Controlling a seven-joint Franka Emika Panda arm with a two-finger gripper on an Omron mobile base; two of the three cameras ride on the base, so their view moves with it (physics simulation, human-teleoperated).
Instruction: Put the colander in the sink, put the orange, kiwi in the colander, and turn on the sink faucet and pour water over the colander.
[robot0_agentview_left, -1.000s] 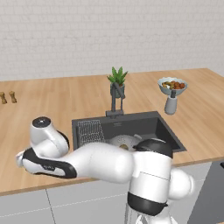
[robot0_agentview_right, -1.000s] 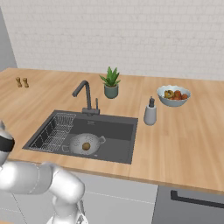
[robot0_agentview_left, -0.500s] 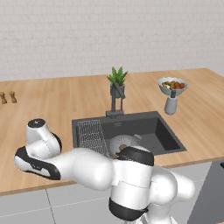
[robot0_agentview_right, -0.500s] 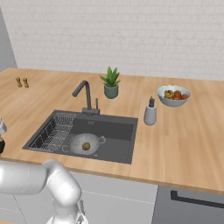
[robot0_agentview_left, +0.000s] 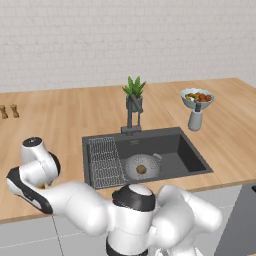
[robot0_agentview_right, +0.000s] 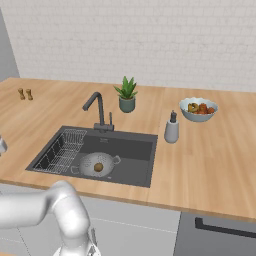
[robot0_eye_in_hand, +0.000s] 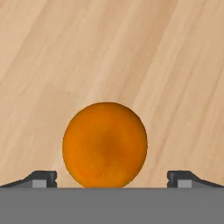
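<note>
The step in hand was fetching the orange: the colander already sat in the sink, near the middle of the basin beside the wire rack, with a small brown-green fruit, apparently the kiwi, lying in it. The faucet stood at the sink's back edge, and no water could be seen running.

In the hand view the gripper was poised right over the orange, its fingers spread wide, one tip on either side of the fruit and neither touching it. The orange lay on the bare wooden counter, which, judging by where the arm reached in the left base view, was the stretch left of the sink towards the front edge.

The orange looked smooth, round and evenly bright, faintly mottled, with a darker patch at its centre.

The next move probably called for lowering slightly to bring the fingers level with the fruit's widest part, then closing squarely, since a round fruit could roll away from an off-centre squeeze.
</note>
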